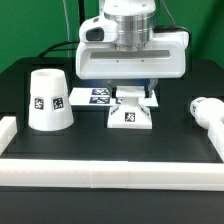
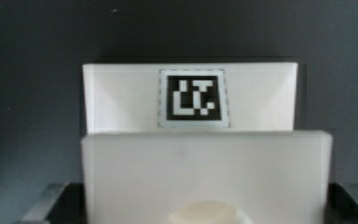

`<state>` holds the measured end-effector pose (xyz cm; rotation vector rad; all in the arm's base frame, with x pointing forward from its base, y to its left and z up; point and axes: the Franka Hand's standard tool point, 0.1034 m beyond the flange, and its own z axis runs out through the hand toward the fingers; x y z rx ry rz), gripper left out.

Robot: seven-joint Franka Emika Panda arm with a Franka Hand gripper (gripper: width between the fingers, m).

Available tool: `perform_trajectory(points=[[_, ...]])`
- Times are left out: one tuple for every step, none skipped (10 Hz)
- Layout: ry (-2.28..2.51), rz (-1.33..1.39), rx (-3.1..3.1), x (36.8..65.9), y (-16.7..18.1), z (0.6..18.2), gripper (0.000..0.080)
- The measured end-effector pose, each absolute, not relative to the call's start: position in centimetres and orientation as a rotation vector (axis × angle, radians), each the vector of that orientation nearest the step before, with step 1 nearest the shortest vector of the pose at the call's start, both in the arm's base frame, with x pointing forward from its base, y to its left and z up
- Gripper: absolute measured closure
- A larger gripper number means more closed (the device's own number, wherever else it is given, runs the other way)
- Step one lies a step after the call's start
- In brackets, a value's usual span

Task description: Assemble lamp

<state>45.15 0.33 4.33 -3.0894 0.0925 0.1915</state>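
Base (image 1: 130, 117) sits mid-table directly under the gripper (image 1: 131, 93), whether spread or clamping it I cannot tell, with shade (image 1: 49, 101) at the exterior view's left and bulb (image 1: 206, 111) right.

Robotics lab, black table (image 1: 100, 150), tagged marker board (image 1: 97, 96), green backdrop (image 1: 30, 25)

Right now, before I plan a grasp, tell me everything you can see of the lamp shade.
The shade is a white, plastic-looking tapered cup standing upright on the black table, narrow open end up, wide end down. Two black-and-white square tags face the camera. It stands at the exterior view's left, touching only the table.
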Motion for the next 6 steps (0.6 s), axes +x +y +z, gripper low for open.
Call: perform_trajectory(points=[[0.072,0.183,-3.087,46.4,0.6,4.4,0.0265],[0.052,0.166,-3.085,47.8,0.9,4.4,0.0265],[0.031,0.158,-3.084,49.4,1.6,4.4,0.0264],[0.010,0.139,-3.082,51.4,2.4,4.4,0.0264],[0.000,0.118,-3.081,52.7,2.8,4.4,0.0264],[-0.011,0.103,-3.079,54.2,3.3,4.5,0.0264]])
